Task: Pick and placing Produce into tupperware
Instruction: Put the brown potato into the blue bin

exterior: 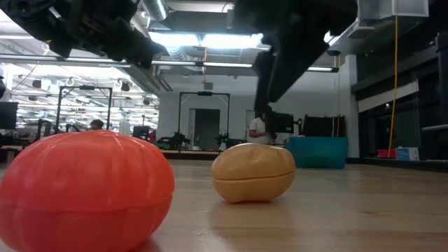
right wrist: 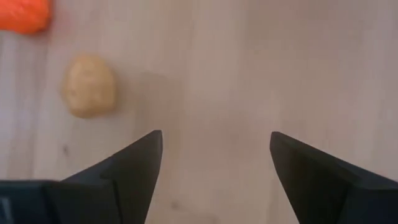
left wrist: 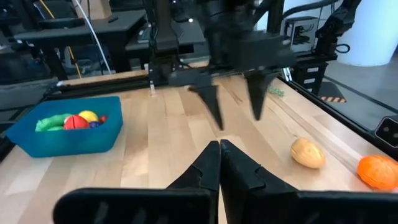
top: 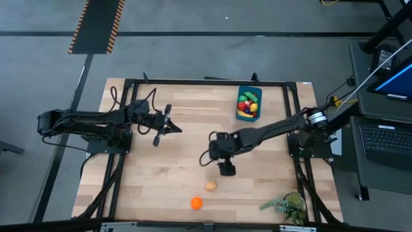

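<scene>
The right tool (top: 226, 170) hung wide open and empty above the desk (top: 167, 174), near the tan piece (top: 210, 186); the orange piece (top: 196, 203) lay beyond it by the desk's front edge. The tupperware (top: 248, 103), already holding produce, sat well apart. Next came a descent over the tan piece, with bare wood all around. The left tool (top: 168, 127) waited shut, empty.

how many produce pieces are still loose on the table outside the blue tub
2: a tan piece near the table's front edge, and an orange piece beside it, nearer that edge. Neither touches a gripper.
</scene>
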